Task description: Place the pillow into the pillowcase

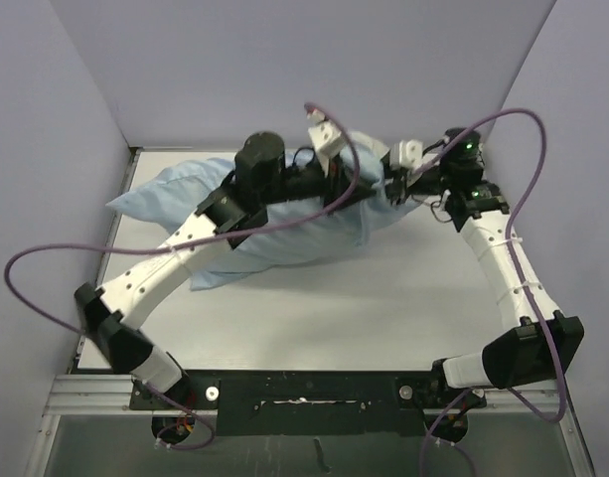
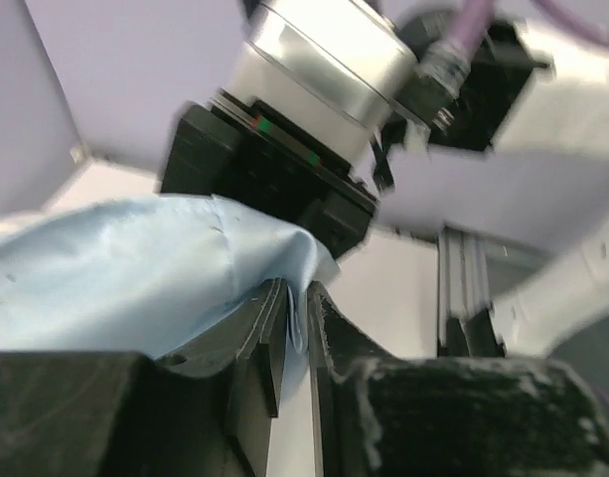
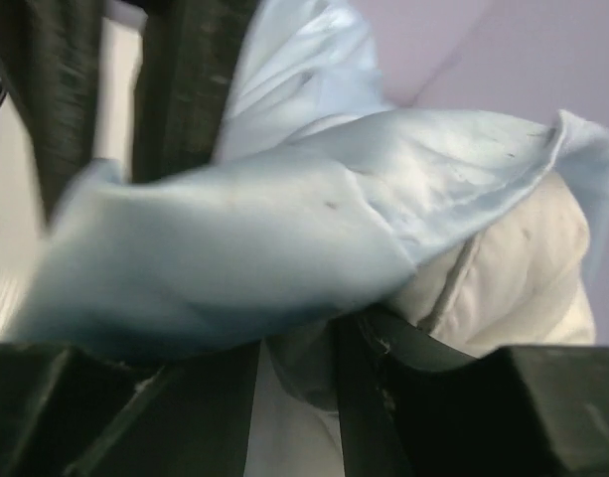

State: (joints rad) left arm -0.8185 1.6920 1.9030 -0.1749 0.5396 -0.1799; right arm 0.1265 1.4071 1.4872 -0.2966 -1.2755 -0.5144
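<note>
The light-blue pillowcase (image 1: 185, 204) is held up plump over the table, its open end to the right. Over it reaches my left arm, and my left gripper (image 1: 336, 184) is at that end. In the left wrist view my left gripper (image 2: 302, 293) is shut on a thin edge of the pillowcase (image 2: 115, 268). My right gripper (image 1: 388, 189) meets the same end from the right. Its fingers stand apart in the right wrist view, my right gripper (image 3: 299, 343) partly open with pillowcase (image 3: 234, 229) cloth between its fingers. The off-white pillow (image 3: 513, 268) bulges out of the pillowcase mouth.
The pale table (image 1: 383, 298) is walled by purple panels (image 1: 528, 149) at the back and both sides. Purple cables loop over both arms. A metal rail (image 1: 95, 397) runs along the near edge. The right arm's wrist (image 2: 314, 60) hangs close in front of the left wrist camera.
</note>
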